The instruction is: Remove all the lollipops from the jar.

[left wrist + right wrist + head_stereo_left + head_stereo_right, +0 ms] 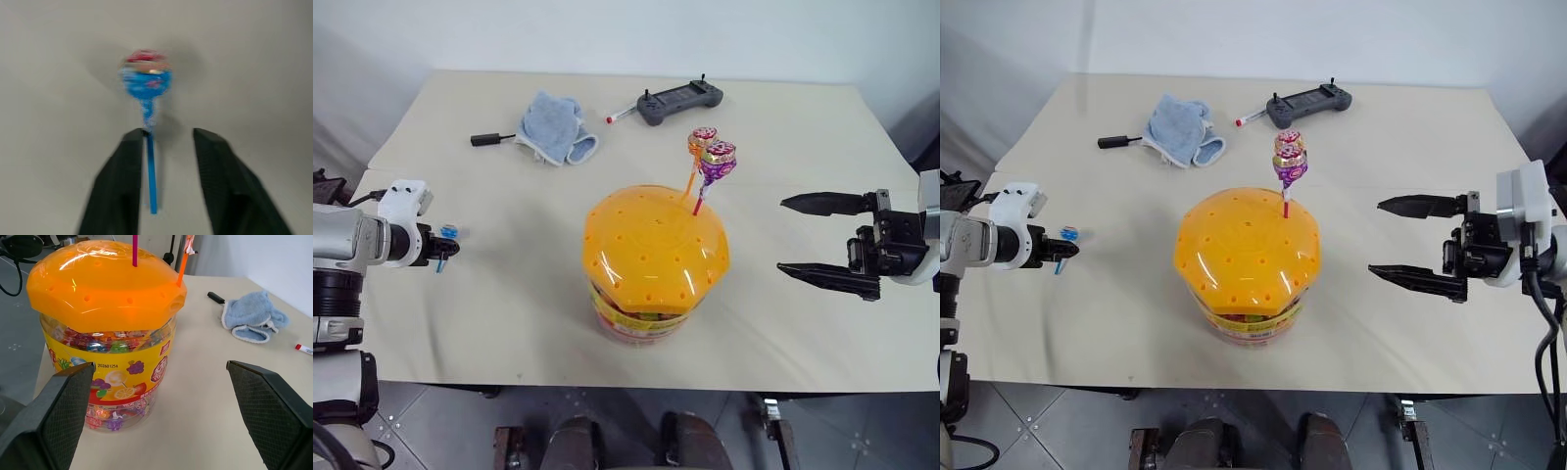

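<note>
1. The left gripper point(443, 249) is at the left edge of the desk point(509, 294), low over its surface. Its fingers point(117, 181) stand partly open, and the blue-stick lollipop point(146, 88) lies between them, its stick against one finger only. I cannot tell if this finger grips it or if the sweet is already free; it looks like the moment of letting go.
2. The right gripper point(1420, 240) is at the right of the jar point(651, 264), well apart from it. Its fingers point(63, 406) are wide open, they point toward the jar and they hold nothing.
3. The jar stands in the middle of the desk, near the front edge. Two lollipops are in the holes of its orange lid point(105, 281), on the far right side: one with an orange stick point(701, 142) and one purple with a red stick point(717, 162).
4. I judge the step as putting down the first lollipop; two remain, so about one third is done.
5. The next move calls for one gripper to come over the lid, close on a thin stick and pull straight up, without tipping the jar.
6. Farther on the desk lie a blue cloth point(556, 127), a controller point(680, 101) and a pen point(622, 116).
</note>
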Motion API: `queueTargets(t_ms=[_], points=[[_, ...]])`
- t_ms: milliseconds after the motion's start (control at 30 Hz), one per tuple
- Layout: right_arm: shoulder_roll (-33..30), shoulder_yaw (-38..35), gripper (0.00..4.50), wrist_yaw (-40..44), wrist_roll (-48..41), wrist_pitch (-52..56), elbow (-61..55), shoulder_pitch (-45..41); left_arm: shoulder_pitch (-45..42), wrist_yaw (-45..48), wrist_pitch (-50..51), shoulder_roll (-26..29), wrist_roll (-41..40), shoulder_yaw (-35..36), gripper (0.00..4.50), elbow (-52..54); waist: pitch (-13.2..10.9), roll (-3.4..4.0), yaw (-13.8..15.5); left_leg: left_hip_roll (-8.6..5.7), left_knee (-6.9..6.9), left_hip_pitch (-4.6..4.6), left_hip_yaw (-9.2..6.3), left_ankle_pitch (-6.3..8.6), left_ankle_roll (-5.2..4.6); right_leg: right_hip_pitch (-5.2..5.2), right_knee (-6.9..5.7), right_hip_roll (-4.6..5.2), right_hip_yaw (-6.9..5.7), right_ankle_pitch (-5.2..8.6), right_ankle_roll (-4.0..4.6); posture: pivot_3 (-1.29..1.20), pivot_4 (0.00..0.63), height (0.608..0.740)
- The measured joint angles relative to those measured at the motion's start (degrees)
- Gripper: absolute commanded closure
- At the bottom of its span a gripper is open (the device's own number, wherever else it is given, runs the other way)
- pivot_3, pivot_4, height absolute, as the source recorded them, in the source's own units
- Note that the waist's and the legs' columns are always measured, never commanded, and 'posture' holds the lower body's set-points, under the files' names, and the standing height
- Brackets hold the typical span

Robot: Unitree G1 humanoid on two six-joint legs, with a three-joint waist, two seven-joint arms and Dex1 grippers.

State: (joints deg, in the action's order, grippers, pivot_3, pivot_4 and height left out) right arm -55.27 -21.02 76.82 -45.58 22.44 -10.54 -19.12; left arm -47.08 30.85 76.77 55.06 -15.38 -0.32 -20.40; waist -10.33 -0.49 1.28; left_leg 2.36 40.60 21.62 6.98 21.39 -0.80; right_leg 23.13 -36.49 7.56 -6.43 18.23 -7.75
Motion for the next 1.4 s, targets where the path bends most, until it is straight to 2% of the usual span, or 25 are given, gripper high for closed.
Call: queueTargets(t_ms=[167,200,333,567,700,800,967,1167,1367,1400], points=[[-0.01,0.02,0.0,0.19,0.06,0.01,0.98,-0.17,-0.47,3.94,2.01,2.8,-1.66,-0.49,0.24,7.2,0.0,0.0,0.07,0.0,0.0,0.0,-0.01,0.0,0.0,0.0,-0.01,0.01,0.01,0.0,0.0,0.0,0.15,0.74],[-0.02,0.02,0.0,0.31,0.15,0.01,1.41,-0.3,-1.11,5.14,2.36,3.67,-2.38,-0.67,0.03,8.72,0.0,-0.01,0.1,0.0,0.01,0.01,-0.01,0.0,0.01,0.0,-0.01,0.01,0.01,0.0,0.0,0.0,0.15,0.74],[-0.1,0.02,0.0,0.65,0.36,0.01,1.85,-1.06,-5.22,9.99,1.47,5.98,-4.89,-0.7,0.03,13.15,0.0,0.0,0.16,0.0,0.01,0.0,0.0,0.01,0.01,0.0,-0.02,0.02,0.02,0.0,0.0,0.0,0.15,0.74],[-0.74,-0.31,0.0,-0.51,-0.27,1.66,-0.31,-1.03,-6.66,18.91,-4.64,5.58,-11.23,1.93,0.03,16.96,0.0,0.0,0.09,0.02,0.01,0.03,0.03,0.01,0.01,0.08,-0.03,0.02,0.04,0.0,0.0,0.0,0.15,0.74],[-2.24,-1.32,0.0,-4.97,-1.74,6.44,-4.88,-0.38,-4.59,23.06,-16.83,-0.43,-15.87,11.13,0.03,19.25,0.0,0.01,0.18,0.04,0.12,0.08,-0.02,0.01,0.01,0.08,-0.07,0.04,0.03,0.0,0.0,0.0,0.15,0.74],[-2.28,-2.45,0.0,-8.87,-4.03,9.89,-8.76,0.08,-1.31,27.23,-22.99,-3.55,-18.93,14.92,0.03,18.31,0.0,0.01,0.08,0.04,0.13,0.07,-0.01,0.01,0.0,0.09,-0.1,0.02,0.02,0.0,0.0,0.0,0.15,0.74],[-0.83,-2.28,0.0,-17.28,-10.12,15.3,-16.25,-0.88,2.3,44.73,-38.11,-9.33,-25.6,19.63,0.03,14.87,0.0,0.0,0.02,0.03,0.16,0.13,0.04,0.02,0.01,0.17,-0.14,0.02,0.01,0.0,0.0,0.0,0.15,0.74],[2.46,1.78,0.0,-25.45,-15.0,18.32,-20.45,-6.04,4.63,55.12,-44.52,-9.22,-27.98,20.43,0.03,11.3,0.01,-0.01,0.0,0.03,0.2,0.14,0.02,0.03,-0.01,0.17,-0.15,0.03,0.0,0.0,0.0,0.0,0.15,0.74],[5.87,7.92,0.0,-27.94,-16.62,19.41,-20.3,-12.12,7.28,55.16,-45.79,-8.63,-27.99,18.8,0.03,10.66,0.01,-0.01,-0.01,0.03,0.23,0.22,-0.06,0.04,-0.02,0.2,-0.16,0.03,-0.04,0.0,0.0,0.0,0.15,0.74],[6.03,9.39,0.18,-27.84,-16.33,19.59,-20.16,-12.93,7.39,55.16,-46.03,-8.61,-28.01,18.76,0.01,10.73,0.01,-0.01,0.0,0.03,0.26,0.28,-0.07,0.04,-0.02,0.25,-0.16,0.03,-0.06,0.0,0.0,0.0,0.15,0.74]])
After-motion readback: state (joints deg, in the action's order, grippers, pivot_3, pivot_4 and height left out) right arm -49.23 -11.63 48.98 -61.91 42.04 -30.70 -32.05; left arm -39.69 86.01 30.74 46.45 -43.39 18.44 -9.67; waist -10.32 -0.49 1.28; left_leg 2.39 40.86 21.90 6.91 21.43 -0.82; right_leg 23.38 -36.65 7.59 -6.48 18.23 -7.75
